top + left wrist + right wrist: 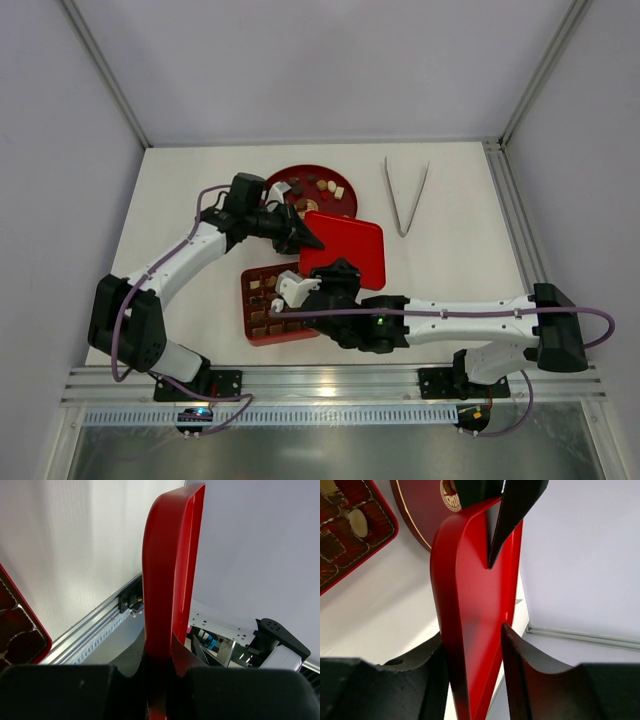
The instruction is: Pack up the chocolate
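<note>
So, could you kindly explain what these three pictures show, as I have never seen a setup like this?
Two robot arms are bolted at the near edge of a white table. One picture looks down from above; the other two come from cameras on each wrist. On the table lie a red box with compartments, a round red plate with chocolate pieces, and metal tongs. The left gripper is clamped on the red lid; the right gripper has its fingers either side of the lid's near edge.

White table (450, 260), plain pale walls (320, 60) on three sides, aluminium corner posts (540, 70) — slotted aluminium rail (330, 382) along the near edge, even light
</note>
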Controlling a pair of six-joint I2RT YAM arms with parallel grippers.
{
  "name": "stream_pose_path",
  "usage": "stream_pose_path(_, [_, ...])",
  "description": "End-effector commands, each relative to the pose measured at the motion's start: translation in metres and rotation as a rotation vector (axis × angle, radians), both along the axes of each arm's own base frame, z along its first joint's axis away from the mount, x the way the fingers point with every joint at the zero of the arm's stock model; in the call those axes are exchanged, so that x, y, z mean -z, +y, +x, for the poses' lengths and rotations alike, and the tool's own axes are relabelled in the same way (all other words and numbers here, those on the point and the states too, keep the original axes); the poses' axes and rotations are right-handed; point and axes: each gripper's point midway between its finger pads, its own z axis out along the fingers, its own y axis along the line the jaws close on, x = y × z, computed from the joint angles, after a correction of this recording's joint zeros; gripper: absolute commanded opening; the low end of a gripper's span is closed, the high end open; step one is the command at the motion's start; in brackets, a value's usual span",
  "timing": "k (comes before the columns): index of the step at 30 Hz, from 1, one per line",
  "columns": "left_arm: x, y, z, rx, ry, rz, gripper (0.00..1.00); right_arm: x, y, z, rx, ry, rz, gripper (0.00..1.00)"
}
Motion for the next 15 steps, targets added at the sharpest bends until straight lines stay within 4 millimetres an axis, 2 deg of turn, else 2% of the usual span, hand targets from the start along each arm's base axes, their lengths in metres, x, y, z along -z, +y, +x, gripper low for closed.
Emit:
stream_pose_path(1, [-0.023,0.001,-0.010,0.032,-0.013,-0.065,0.00,-0.022,0.004,0.004,0.017,-0.057,0.013,0.43])
stream_pose_path(8, [-0.026,0.001,-0.011,0.035,-0.015,-0.073,0.00,-0.014,0.005,0.005,0.008,-0.064,-0.039,0.37])
stream_pose_path(11, [-0.026,0.002,-0.012,0.033,-0.013,-0.073,0.00,-0.013,0.007,0.005,0.004,-0.066,-0.037,0.29])
stream_pose_path(13, [-0.027,0.002,-0.013,0.035,-0.015,-0.075,0.00,-0.011,0.007,0.005,0.005,-0.068,-0.040,0.19])
stream_pose_path(15, [-0.030,0.002,-0.013,0.036,-0.026,-0.079,0.00,-0.011,0.007,0.007,0.013,-0.078,-0.051,0.12])
